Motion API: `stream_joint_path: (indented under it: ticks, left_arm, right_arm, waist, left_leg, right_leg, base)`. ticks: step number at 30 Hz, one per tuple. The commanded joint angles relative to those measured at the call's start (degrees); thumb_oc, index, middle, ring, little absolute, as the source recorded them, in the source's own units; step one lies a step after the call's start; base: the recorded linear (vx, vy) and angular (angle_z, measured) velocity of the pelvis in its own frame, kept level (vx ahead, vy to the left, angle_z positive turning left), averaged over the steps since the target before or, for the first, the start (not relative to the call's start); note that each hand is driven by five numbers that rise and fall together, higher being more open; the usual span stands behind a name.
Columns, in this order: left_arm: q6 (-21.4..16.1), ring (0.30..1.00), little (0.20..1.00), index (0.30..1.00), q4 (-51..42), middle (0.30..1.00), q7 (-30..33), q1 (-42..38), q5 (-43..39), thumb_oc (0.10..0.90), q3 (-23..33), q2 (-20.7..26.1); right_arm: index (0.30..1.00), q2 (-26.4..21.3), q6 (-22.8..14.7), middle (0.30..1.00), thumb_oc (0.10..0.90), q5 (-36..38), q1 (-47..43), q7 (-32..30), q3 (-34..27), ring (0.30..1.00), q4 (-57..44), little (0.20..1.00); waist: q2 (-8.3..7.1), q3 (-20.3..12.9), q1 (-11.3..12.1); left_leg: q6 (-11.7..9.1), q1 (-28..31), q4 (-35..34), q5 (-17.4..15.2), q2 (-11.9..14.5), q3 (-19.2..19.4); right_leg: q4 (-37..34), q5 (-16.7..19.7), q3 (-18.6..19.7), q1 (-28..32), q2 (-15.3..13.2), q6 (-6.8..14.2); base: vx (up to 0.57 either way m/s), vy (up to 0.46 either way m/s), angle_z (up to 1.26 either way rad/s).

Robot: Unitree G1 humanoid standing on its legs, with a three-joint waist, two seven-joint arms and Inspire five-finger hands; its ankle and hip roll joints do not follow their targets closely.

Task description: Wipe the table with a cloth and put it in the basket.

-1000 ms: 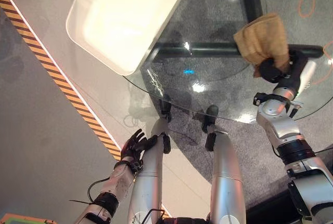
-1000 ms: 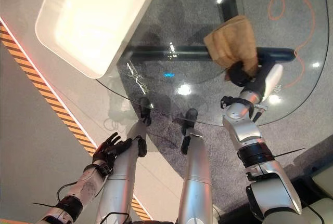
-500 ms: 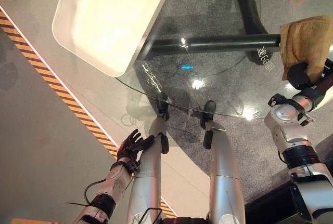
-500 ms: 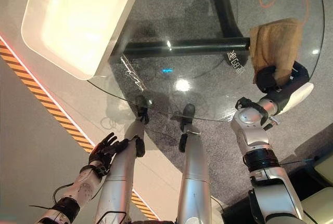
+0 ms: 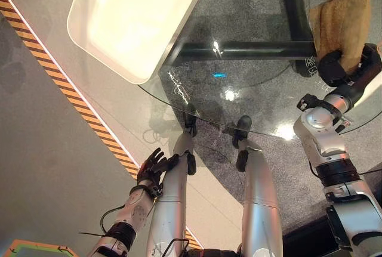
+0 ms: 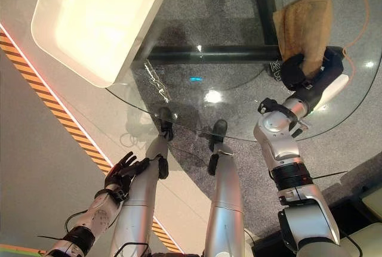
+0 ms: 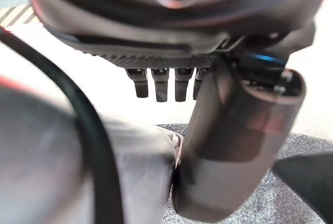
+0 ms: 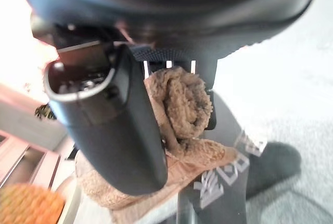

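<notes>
Right hand [image 6: 303,72] is clamped on the tan cloth [image 6: 303,23] at the table's [image 6: 239,99] 2 o'clock edge, and it looks soft, light and floppy, so grabbing a bunched fold seems best.

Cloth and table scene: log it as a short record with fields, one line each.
cloth: tan cloth, bunched, held above the glass table near its right side
right hand: right hand curled on the cloth's near edge
left hand: left hand low beside the robot, off the table, fingers relaxed, holding nothing
basket: white basket at the table's far left
task stage: moving the held cloth above the table; cloth not yet in the basket
</notes>
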Motion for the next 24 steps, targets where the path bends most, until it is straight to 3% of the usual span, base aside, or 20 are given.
stream_joint_path:
  ticks: [1,2,3,4,5,6,12,24]
  left_arm:
    - [1.34,0.9,0.9,0.9,1.13,0.9,1.38,4.95,-0.09,0.8,-0.84,-1.29]
    - [1.35,0.9,0.9,0.9,1.36,0.9,1.22,5.96,0.0,0.8,-1.12,-1.39]
    - [1.39,0.9,0.9,0.9,1.26,0.9,1.05,5.02,0.34,0.8,-0.69,-1.49]
    - [1.4,0.9,0.9,0.9,1.38,0.9,0.98,6.01,0.37,0.8,-1.01,-1.53]
    - [1.41,0.9,0.9,0.9,1.34,0.9,0.87,4.95,0.57,0.8,-0.57,-1.6]
    - [1.42,0.9,0.9,0.9,1.44,0.9,0.81,5.98,0.58,0.8,-0.92,-1.63]
    - [1.08,0.9,0.9,0.9,2.26,0.9,0.29,6.28,1.68,0.8,-0.54,-2.27]
    - [1.06,0.9,0.9,0.9,2.74,0.9,-0.99,6.19,2.99,0.8,-0.73,-2.1]
  right_arm:
    - [0.3,-3.75,0.67,0.3,0.1,-6.46,-0.13,4.11,0.08,0.3,-8.57,0.2]
    - [0.3,-3.29,1.43,0.3,0.1,-6.72,0.87,5.54,0.93,0.3,-8.59,0.2]
    - [0.3,-2.63,2.86,0.3,0.1,-7.45,0.16,7.95,2.01,0.3,-8.97,0.2]
    - [0.3,-2.32,2.82,0.3,0.1,-7.65,1.1,8.13,2.46,0.3,-8.87,0.2]
    - [0.3,-1.86,3.95,0.3,0.1,-8.3,0.38,10.74,3.39,0.3,-9.16,0.2]
    - [0.3,-1.57,4.27,0.3,0.1,-8.4,1.38,11.51,3.76,0.3,-9.08,0.2]
    - [0.3,0.94,8.03,0.3,0.1,-13.38,2.24,21.59,9.81,0.3,-10.72,0.2]
    - [0.3,2.44,6.39,0.3,0.1,-14.5,-0.45,32.93,19.17,0.3,-15.87,0.2]
  waist:
    - [1.14,-1.08,-0.52]
    - [1.25,-1.08,-0.22]
    - [1.14,-1.08,-0.25]
    - [1.27,-1.08,-0.04]
    - [1.12,-1.08,-0.15]
    - [1.23,-1.08,0.05]
    - [1.16,-1.08,0.48]
    - [1.3,-1.08,1.53]
  left_leg:
    - [-0.01,0.18,11.84,-14.15,-3.2,1.84]
    - [-0.33,2.08,12.36,-16.06,-3.03,1.4]
    - [-0.01,0.08,11.91,-14.21,-3.19,1.86]
    - [-0.34,1.94,12.4,-16.04,-3.03,1.43]
    - [-0.01,-0.19,12.08,-14.18,-3.19,1.89]
    - [-0.34,1.68,12.57,-16.02,-3.01,1.46]
    - [-0.32,1.44,12.74,-16.08,-3.05,1.64]
    - [-0.53,0.97,13.02,-15.82,-3.01,1.68]
  right_leg:
    - [-14.06,9.83,-1.3,1.63,4.39,1.95]
    - [-13.26,7.94,-1.1,3.38,4.62,2.36]
    - [-13.9,9.66,-1.5,1.58,4.24,1.94]
    - [-13.06,7.85,-1.23,3.23,4.49,2.37]
    - [-13.64,9.59,-1.6,1.33,4.1,1.94]
    - [-12.8,7.79,-1.33,3.01,4.34,2.38]
    - [-12.46,7.5,-1.78,2.75,3.99,2.39]
    - [-11.99,7.28,-2.55,2.35,3.39,2.55]
  base:
    - [0.06,0.014,0.03]
    - [0.01,0.015,0.03]
    - [0.06,0.017,0.02]
    - [-0.04,0.012,0.04]
    - [0.06,0.016,0.04]
    - [0.01,0.012,0.05]
    - [0.01,0.002,0.0]
    - [0.0,-0.001,0.01]
